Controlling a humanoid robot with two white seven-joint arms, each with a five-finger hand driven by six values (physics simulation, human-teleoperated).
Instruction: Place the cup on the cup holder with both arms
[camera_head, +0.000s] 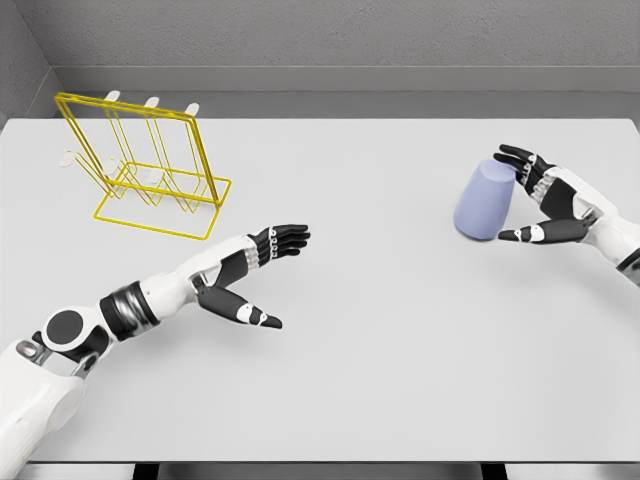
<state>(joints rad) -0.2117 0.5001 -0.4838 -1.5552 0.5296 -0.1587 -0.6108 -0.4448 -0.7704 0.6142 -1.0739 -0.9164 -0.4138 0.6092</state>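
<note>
A pale blue cup (485, 201) sits on the white table (400, 350) at the right, upside down and leaning a little to the right; the right hand (543, 202) is just beside it on its right, fingers (520, 158) curved over the top edge and thumb (530, 233) low by the base, apparently touching the cup though a firm grip cannot be told; the cup still rests on the table; the yellow wire holder (145, 165) stands far left near the back edge, with white pegs rising from its frame, well apart from the cup; the left hand (255, 272) hovers over the table in front of the holder, open, fingers stretched to the right, thumb spread downward, holding nothing
</note>
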